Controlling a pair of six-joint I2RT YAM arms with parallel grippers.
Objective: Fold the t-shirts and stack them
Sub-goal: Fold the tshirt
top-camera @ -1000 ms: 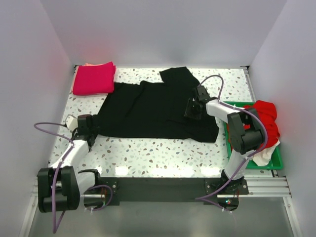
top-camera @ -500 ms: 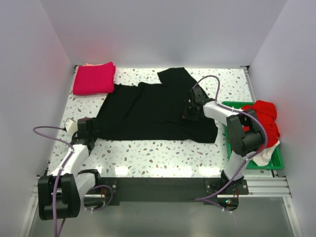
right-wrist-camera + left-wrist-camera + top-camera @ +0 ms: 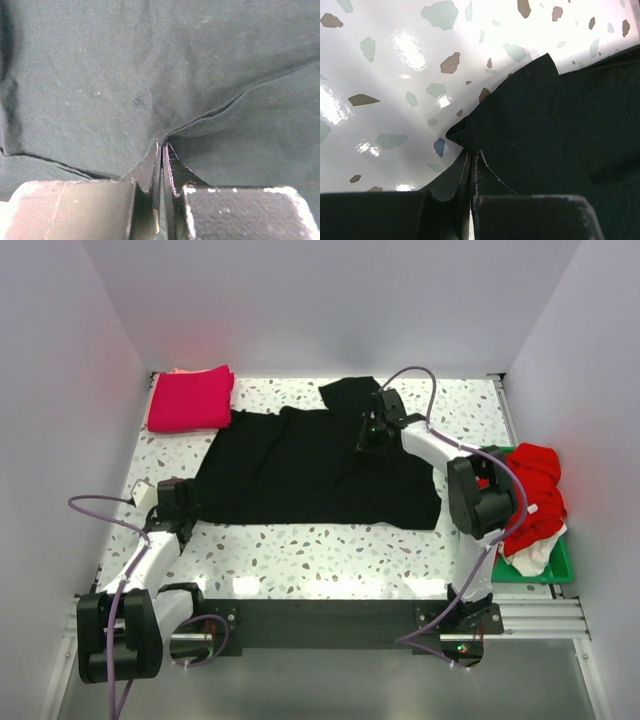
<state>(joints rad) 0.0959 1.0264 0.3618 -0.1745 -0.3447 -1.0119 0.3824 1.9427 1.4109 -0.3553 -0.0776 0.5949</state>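
A large black t-shirt (image 3: 300,465) lies spread across the middle of the table. My left gripper (image 3: 178,502) is shut on its near-left corner; in the left wrist view the fingers (image 3: 471,152) pinch the black cloth (image 3: 545,125) at its edge. My right gripper (image 3: 370,430) is shut on a raised fold of the black shirt near its far right sleeve; in the right wrist view the closed tips (image 3: 162,146) hold a ridge of the cloth (image 3: 125,75). A folded magenta-pink shirt (image 3: 190,398) lies at the far left on a peach one (image 3: 180,371).
A green tray (image 3: 560,565) at the right edge holds a crumpled red shirt (image 3: 535,475) and a white one (image 3: 535,555). White walls close in the table on three sides. Speckled tabletop (image 3: 330,550) shows in front of the black shirt.
My right gripper has moved away and to the left, dragging its fold of black cloth toward the sleeve. My left gripper pulled the corner slightly nearer, then held still.
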